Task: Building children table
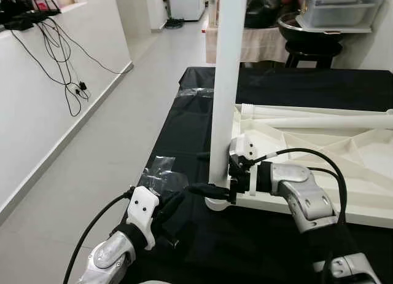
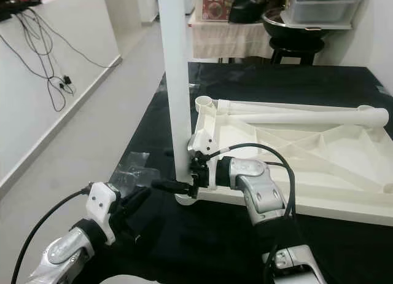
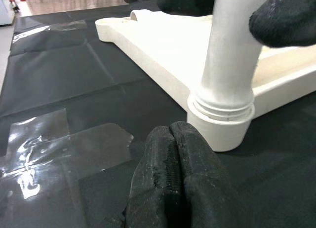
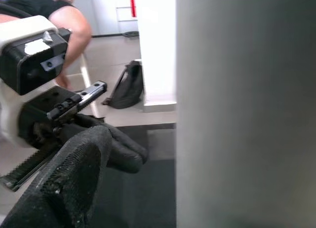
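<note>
Nearest, the left gripper [image 1: 175,207] is hovering low over the black table cover [image 1: 184,130], its two fingers [image 3: 173,178] pressed together on nothing, pointing at the base of the white table leg [image 1: 227,87]. Crinkled clear plastic wrap [image 1: 161,172] is lying flat on the cover just beside it.

The leg is standing upright, its threaded end sitting in the corner socket [image 3: 217,129] of the upturned white tabletop [image 2: 307,155]. The right gripper [image 2: 179,187] is reaching in from the tabletop side, its fingers spread on either side of the leg low down; whether they are actually pressing it is hard to tell, since the leg is blocking the right wrist view. A black cable [image 2: 270,152] is looping over that wrist.

Further in, a loose second leg [image 2: 307,118] is lying across the tabletop's ribbed underside. The standing leg's top is cut off.

Beyond the table: a dark stool [image 1: 313,50], a clear bin [image 1: 341,10], wall cables [image 1: 58,56] trailing down at left. A seated person's leg [image 4: 69,25] is showing, partly cropped
</note>
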Controlling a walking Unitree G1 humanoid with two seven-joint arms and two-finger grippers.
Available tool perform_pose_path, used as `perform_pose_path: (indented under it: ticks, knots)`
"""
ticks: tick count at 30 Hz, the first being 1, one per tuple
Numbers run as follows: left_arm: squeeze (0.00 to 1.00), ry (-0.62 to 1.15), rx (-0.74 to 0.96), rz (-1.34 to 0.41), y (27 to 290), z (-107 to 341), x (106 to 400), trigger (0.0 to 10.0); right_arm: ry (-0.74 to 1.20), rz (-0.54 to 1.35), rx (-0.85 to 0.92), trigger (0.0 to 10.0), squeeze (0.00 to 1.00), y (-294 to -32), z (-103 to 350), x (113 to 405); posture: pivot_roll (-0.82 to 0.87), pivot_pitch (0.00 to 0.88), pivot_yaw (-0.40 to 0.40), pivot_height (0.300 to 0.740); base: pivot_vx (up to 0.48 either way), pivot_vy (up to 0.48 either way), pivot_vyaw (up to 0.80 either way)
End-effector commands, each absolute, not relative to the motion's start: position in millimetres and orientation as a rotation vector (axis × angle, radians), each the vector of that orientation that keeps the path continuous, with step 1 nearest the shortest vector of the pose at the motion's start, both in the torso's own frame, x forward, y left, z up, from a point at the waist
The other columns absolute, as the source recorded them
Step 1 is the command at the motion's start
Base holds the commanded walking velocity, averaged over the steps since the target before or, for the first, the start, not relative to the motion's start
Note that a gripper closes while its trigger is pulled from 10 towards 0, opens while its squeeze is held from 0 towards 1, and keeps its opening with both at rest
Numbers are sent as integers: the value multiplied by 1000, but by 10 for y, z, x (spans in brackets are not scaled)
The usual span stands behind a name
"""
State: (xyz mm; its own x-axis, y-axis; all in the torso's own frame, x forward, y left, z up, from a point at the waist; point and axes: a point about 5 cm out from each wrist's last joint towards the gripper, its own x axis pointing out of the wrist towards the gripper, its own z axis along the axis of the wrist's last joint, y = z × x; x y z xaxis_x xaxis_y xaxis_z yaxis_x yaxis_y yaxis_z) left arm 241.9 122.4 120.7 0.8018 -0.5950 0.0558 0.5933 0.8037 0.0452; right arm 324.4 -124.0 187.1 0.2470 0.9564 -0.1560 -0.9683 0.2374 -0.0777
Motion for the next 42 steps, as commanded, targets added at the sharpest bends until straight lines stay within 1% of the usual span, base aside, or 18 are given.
perform_pose_path:
  ticks: [1, 11, 14, 16, 17, 18, 19, 20, 21, 31, 32, 34, 35, 36, 38, 39, 40, 42]
  knots:
    - [0, -62, 32, -635, 1226, 1187, 2392, 10000, 117, 1397, -131, 0, 0, -1221, 1846, 3253, -3, 87, 37, 740, 0, 0, 0]
    - [0, -62, 28, -639, 1224, 1200, 2370, 10000, 98, 1380, -112, 0, 0, -1265, 1792, 3237, -11, 103, 44, 740, 0, 0, 0]
    - [0, -61, 25, -645, 1233, 1213, 2356, 10000, 91, 1191, -149, 0, 0, -1266, 1673, 3157, -25, 124, 39, 740, 0, 0, 0]
    - [0, -61, 25, -645, 1247, 1220, 2350, 10000, 110, 1051, -126, 0, 0, -1186, 1562, 3087, -29, 134, 39, 740, 0, 0, 0]
    - [0, -61, 25, -645, 1247, 1220, 2350, 10000, 110, 1051, -126, 0, 0, -1186, 1562, 3087, -29, 134, 39, 740, 0, 0, 0]
    - [0, -61, 26, -644, 1259, 1224, 2350, 10000, 115, 823, -112, 0, 0, -1105, 1455, 3089, -39, 139, 44, 740, 0, 0, 0]
    - [0, -62, 27, -644, 1267, 1231, 2349, 10000, 139, 648, -101, 0, 0, -1059, 1364, 3057, -39, 144, 46, 740, 0, 0, 0]
    - [0, -61, 28, -645, 1275, 1232, 2350, 10000, 117, 566, -204, 0, 0, -1011, 1349, 2985, -30, 147, 48, 740, 0, 0, 0]
    - [0, -59, 31, -645, 1284, 1230, 2351, 10000, 91, 539, -222, 0, 0, -983, 1391, 2955, -40, 144, 55, 740, 0, 0, 0]
    - [0, -54, 35, -656, 1279, 1220, 2372, 10000, 114, 620, -151, 0, 0, -916, 1369, 2965, -34, 128, 50, 740, 0, 0, 0]
    - [0, -57, 37, -644, 1282, 1220, 2375, 10000, 116, 635, -125, 10000, 0, -903, 1381, 2992, -28, 122, 47, 740, 0, 0, 0]
    - [0, -59, 37, -639, 1283, 1222, 2374, 10000, 109, 652, -98, 10000, 0, -883, 1407, 2993, -28, 122, 47, 740, 0, 0, 0]
    - [0, -59, 37, -637, 1284, 1222, 2374, 10000, 91, 697, -64, 10000, 831, -856, 1457, 2998, -23, 120, 48, 740, 0, 0, 0]
    - [0, -59, 37, -636, 1284, 1222, 2374, 10000, 75, 736, -38, 10000, 1000, -822, 1503, 2988, -19, 118, 52, 740, 0, 0, 0]
    - [0, -59, 37, -636, 1284, 1222, 2374, 10000, 75, 736, -38, 10000, 1000, -822, 1503, 2988, -19, 118, 52, 740, 0, 0, 0]
    - [0, -58, 38, -636, 1285, 1221, 2374, 10000, 57, 787, -28, 10000, 1000, -800, 1545, 2982, -15, 113, 55, 740, 0, 0, 0]
    - [0, -58, 38, -636, 1285, 1221, 2374, 10000, 57, 787, -28, 10000, 1000, -800, 1545, 2982, -15, 113, 55, 740, 0, 0, 0]
    - [0, -55, 38, -641, 1279, 1215, 2374, 10000, 32, 995, -58, 10000, 1000, -837, 1627, 2983, -4, 106, 61, 740, 0, 0, 0]
